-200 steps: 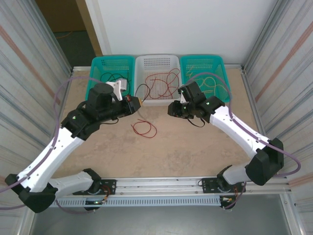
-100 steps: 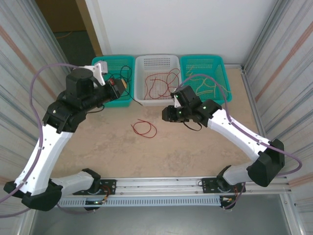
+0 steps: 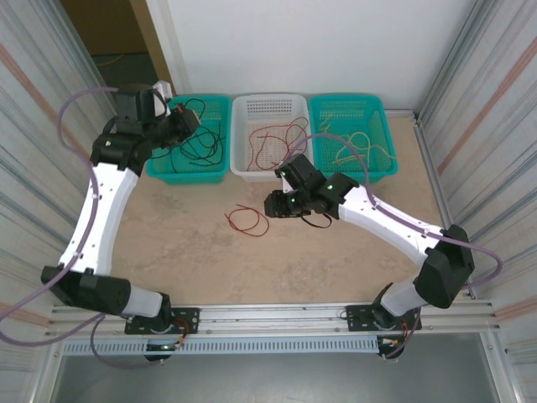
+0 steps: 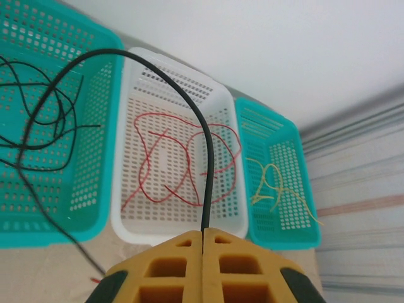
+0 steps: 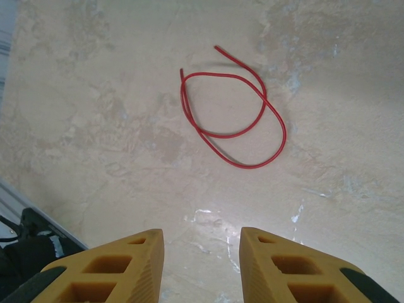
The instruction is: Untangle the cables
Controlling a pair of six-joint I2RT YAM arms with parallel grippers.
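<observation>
A black cable (image 4: pixel 203 158) is clamped in the shut left gripper (image 4: pixel 202 235) above the left basket (image 3: pixel 189 173); sorting appears underway, and release there is called for. A red cable (image 5: pixel 252 166) lies on the table (image 5: pixel 95 95) beneath the right gripper (image 5: pixel 202 252), jaws apart; descent and closing are needed.
</observation>
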